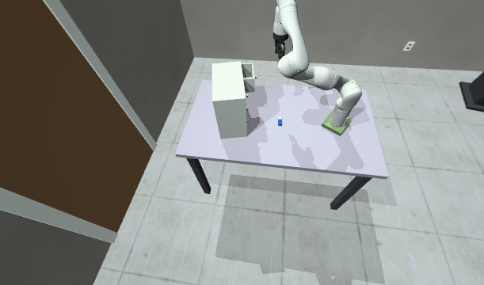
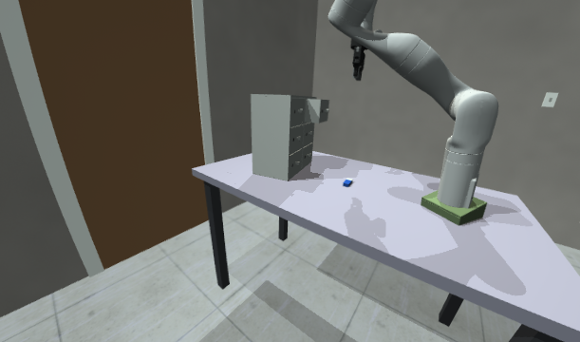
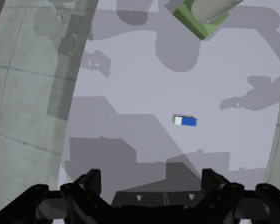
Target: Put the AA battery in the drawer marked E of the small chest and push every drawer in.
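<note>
The small chest point(image 1: 229, 81) point(image 2: 271, 138) stands upright at the table's left. Its top far drawer point(image 1: 249, 85) point(image 2: 324, 111) is pulled well out and looks level; the other drawers look shut. The letters are too small to read. I make out nothing in the open drawer, whose inside is partly hidden. A small blue piece with a white end point(image 1: 280, 121) point(image 2: 347, 182) point(image 3: 185, 121) lies on the table in front of the chest; I cannot tell for sure whether it is the AA battery. My gripper point(image 1: 281, 58) point(image 2: 358, 78) point(image 3: 151, 180) is open and empty, high above the chest's level, out from the open drawer.
The arm's green base point(image 1: 337, 127) point(image 2: 453, 209) point(image 3: 203, 32) stands on the table point(image 1: 265, 152) point(image 2: 413, 242) towards the right. The arm arches high over the far side. A wall stands behind the table. Shadows of arm and chest lie across the top.
</note>
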